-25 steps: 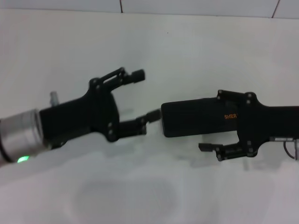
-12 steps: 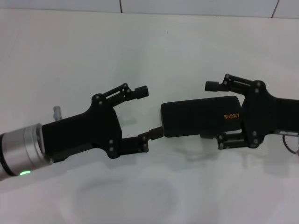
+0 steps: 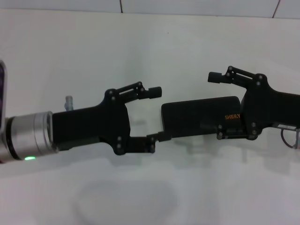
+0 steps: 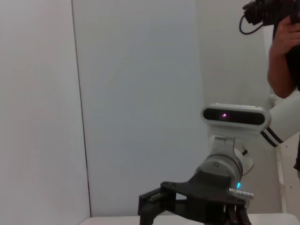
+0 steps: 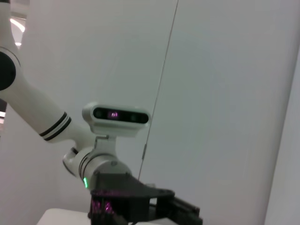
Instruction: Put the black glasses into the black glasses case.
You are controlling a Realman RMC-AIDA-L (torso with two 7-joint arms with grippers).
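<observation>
The black glasses case point(image 3: 199, 117) lies shut, right of centre in the head view, on the white table point(image 3: 140, 42), its orange lettering toward the right end. The black glasses are nowhere in sight; they may already be inside, so the task looks close to done, though the closed lid hides the contents and I cannot confirm it.

The left gripper point(image 3: 157, 114) sits at centre frame with its fingers spread, grasping nothing; its lower finger point(image 3: 161, 137) is well above the case's left end, not touching. The right gripper point(image 3: 213, 106) comes in from the right edge, also spread, its fingers hovering well above the case's right end rather than clamping it. What seems left is to back both arms away.
</observation>
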